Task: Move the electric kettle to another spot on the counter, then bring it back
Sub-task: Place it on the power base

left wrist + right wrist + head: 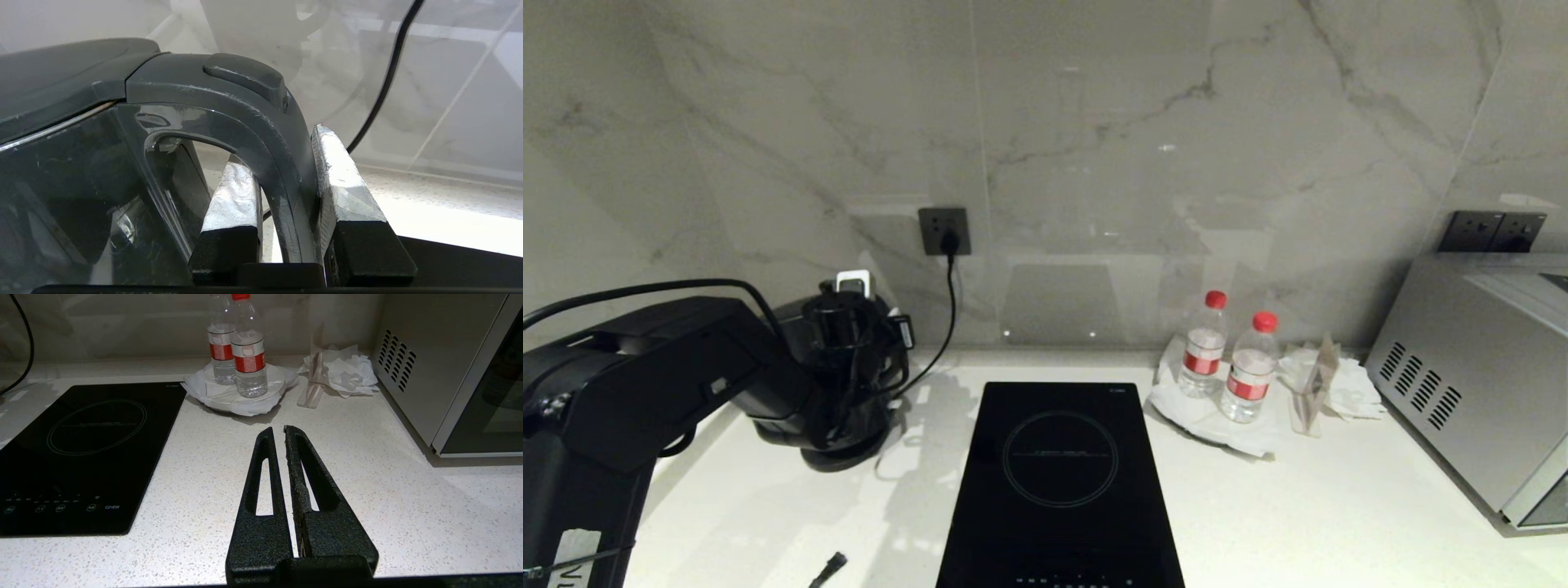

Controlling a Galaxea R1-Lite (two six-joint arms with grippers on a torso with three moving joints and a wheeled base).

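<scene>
The electric kettle (pixel 61 183) is glossy black with a flat lid and a thin metal rim. My left gripper (pixel 280 149) is shut on its loop handle (pixel 245 118), one taped finger (pixel 235 196) inside the loop and the other outside. In the head view the left arm (pixel 645 384) hides most of the kettle (pixel 784 416) at the back left of the counter (pixel 1298 506), above a round black base disc (pixel 845 459). Whether kettle and disc touch, I cannot tell. My right gripper (pixel 278 430) hangs shut and empty over bare counter (pixel 367 477).
A black induction hob (pixel 1058 482) lies in the middle. Two water bottles (pixel 1225 359) stand on a white plate beside crumpled paper. A silver microwave (pixel 1478 384) fills the right end. A black cord (pixel 947 302) runs from the wall socket (pixel 944 230) down towards the base disc.
</scene>
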